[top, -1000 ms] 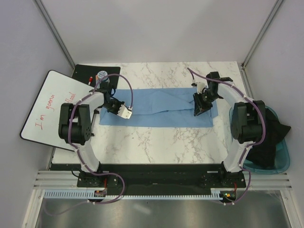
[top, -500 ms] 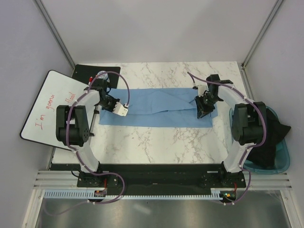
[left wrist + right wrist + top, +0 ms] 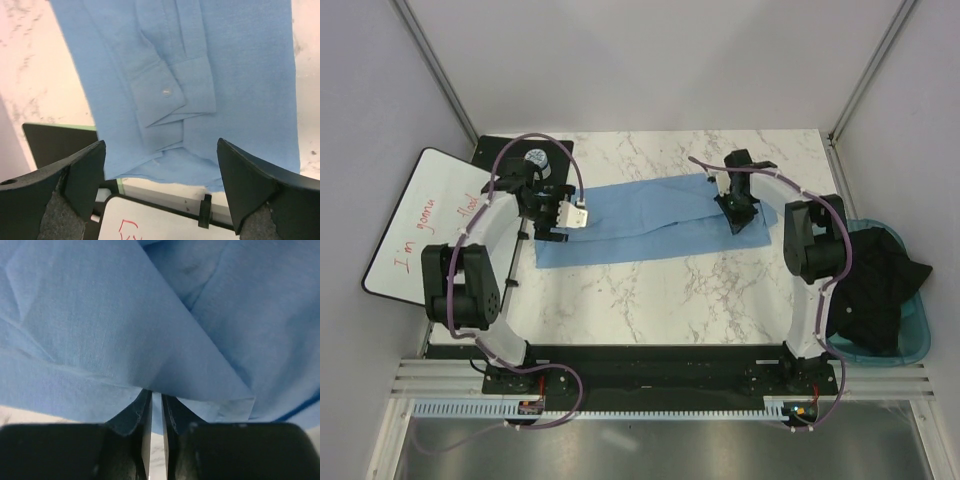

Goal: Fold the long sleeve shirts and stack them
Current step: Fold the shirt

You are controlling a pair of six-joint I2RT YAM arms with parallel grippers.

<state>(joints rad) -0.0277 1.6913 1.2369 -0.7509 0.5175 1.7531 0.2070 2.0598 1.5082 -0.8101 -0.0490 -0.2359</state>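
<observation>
One long sleeve shirt lies folded into a long light-blue strip across the marble table, slightly skewed. My left gripper hovers over its left end, jaws wide open and holding nothing. The left wrist view shows the shirt with a buttoned cuff lying beyond the open left gripper. My right gripper sits on the strip's right end. In the right wrist view the gripper is shut on a fold of the shirt, which drapes over the fingertips.
A whiteboard with red writing lies off the table's left edge, beside a black mat at the far left corner. A teal bin of dark clothes stands at the right edge. Walls close in both sides.
My left gripper has opened, let go of the shirt's left end and risen. The right gripper has closed tighter on the cloth and carried it farther back, skewing the strip.
</observation>
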